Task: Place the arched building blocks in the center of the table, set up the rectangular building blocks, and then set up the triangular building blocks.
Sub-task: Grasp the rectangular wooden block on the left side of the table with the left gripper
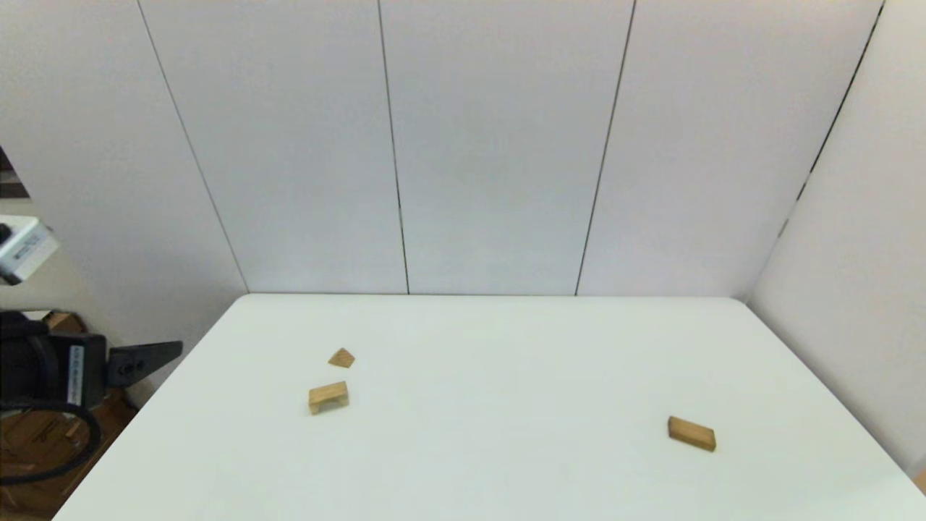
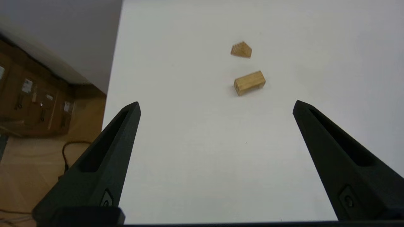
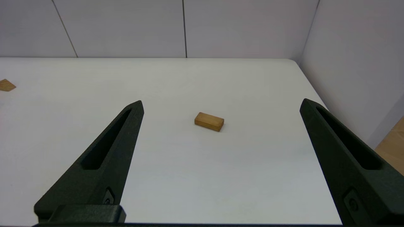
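The arched block (image 1: 328, 397) lies on the left half of the white table (image 1: 492, 463), notch toward the tabletop. Just behind it sits the small triangular block (image 1: 341, 358). The rectangular block (image 1: 691, 433) lies flat far off on the right half. My left gripper (image 2: 216, 105) hovers open and empty over the table's left edge, well short of the arched block (image 2: 249, 83) and the triangular block (image 2: 241, 50); one of its fingers (image 1: 145, 359) shows in the head view. My right gripper (image 3: 221, 103), open and empty, is held back from the rectangular block (image 3: 209, 121).
White wall panels (image 1: 499, 145) close the table's far side and right side. Left of the table are wooden floor, brown boxes (image 2: 34, 104) and a black cable (image 2: 68, 151). A small white device (image 1: 22, 250) sits at the far left.
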